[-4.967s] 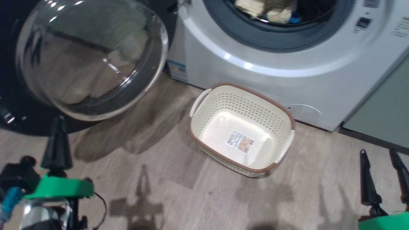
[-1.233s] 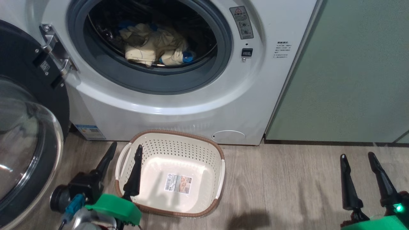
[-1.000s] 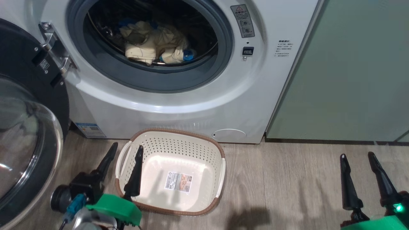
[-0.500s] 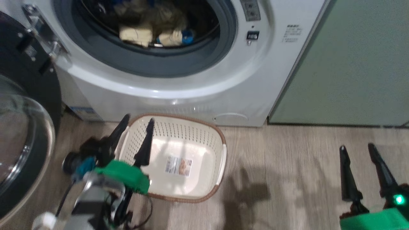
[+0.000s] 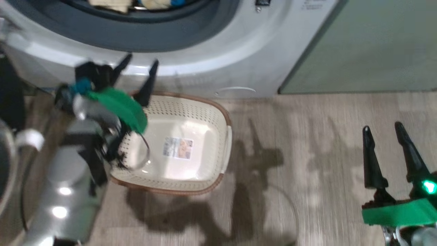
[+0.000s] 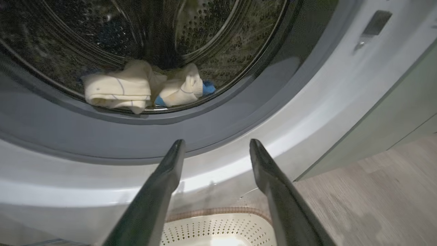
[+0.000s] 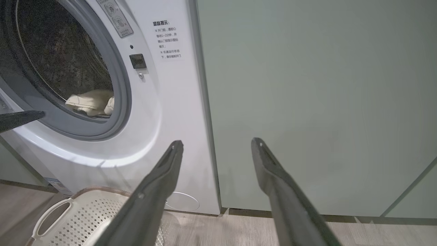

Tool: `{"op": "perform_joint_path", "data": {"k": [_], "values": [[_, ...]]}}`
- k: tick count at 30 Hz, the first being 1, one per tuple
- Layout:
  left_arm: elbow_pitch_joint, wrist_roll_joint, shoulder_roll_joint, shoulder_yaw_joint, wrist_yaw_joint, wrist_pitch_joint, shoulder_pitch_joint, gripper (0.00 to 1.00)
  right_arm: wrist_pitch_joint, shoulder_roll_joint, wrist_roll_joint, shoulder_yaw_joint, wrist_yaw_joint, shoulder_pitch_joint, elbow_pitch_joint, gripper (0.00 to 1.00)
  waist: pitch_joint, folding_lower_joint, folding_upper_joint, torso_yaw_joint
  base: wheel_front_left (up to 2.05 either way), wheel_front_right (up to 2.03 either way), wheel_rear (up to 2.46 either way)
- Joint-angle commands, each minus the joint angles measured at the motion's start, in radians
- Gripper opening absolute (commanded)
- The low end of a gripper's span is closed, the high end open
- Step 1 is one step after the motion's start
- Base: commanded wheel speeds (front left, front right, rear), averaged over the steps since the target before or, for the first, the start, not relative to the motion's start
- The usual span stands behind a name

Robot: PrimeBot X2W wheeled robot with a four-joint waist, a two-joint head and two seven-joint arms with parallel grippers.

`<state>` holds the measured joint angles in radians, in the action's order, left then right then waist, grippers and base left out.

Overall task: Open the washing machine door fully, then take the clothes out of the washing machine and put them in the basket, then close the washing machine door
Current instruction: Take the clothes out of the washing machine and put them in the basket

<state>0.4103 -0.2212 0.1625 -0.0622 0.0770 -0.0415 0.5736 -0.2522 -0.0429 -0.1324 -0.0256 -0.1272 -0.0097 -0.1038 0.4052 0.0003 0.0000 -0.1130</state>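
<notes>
Left claw (image 5: 141, 61): fingers spread wide with nothing between them. It is raised in front of the washing machine (image 5: 211, 58), over the far left corner of the basket (image 5: 205, 188). The head view of it is blurred.
Left claw aim: in its own wrist view the tips (image 6: 216, 143) point at the lower part of the grey gasket (image 6: 102, 136), short of the clothes (image 6: 117, 89).
Right claw (image 5: 382, 127): fingers apart and empty. It is low at the right over the floor (image 5: 307, 153), well away from the basket, and faces the pale green cabinet (image 7: 307, 102).
Clothes: cream folds with a bit of blue, lying at the front edge of the drum (image 6: 205, 34) just behind the gasket. No claw touches them.
Washing machine: the round opening is uncovered.
Washing machine door (image 5: 10, 102): a dark blurred strip at the left edge of the head view, swung away from the opening.
Basket: on the floor, its far rim just beside the foot of the machine below the opening. Inside there is only the label on its base.
Cabinet: just beside the machine's right side.
</notes>
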Motion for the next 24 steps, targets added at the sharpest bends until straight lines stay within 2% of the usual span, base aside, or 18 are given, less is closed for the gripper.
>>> {"op": "perform_joint_path", "data": {"k": [1,10,24], "values": [[-0.010,-0.009,0.051,0.035,0.008,0.016,0.064,1.00,-0.010,-0.009,-0.008,-0.023,-0.003,-0.028,-0.037,1.00,0.043,-0.0003,0.0000,-0.038,0.00,0.00,0.00],[0.084,-0.049,0.174,0.010,0.045,0.149,0.327,1.00,-0.010,-0.008,-0.087,-0.042,-0.003,-0.090,-0.059,1.00,0.142,-0.0003,0.0000,-0.119,0.00,0.00,0.00],[0.193,-0.080,0.333,-0.083,0.053,0.371,0.618,1.00,-0.010,-0.007,-0.189,-0.085,-0.003,-0.160,-0.090,1.00,0.259,-0.0003,0.0000,-0.239,0.00,0.00,0.00]]}}
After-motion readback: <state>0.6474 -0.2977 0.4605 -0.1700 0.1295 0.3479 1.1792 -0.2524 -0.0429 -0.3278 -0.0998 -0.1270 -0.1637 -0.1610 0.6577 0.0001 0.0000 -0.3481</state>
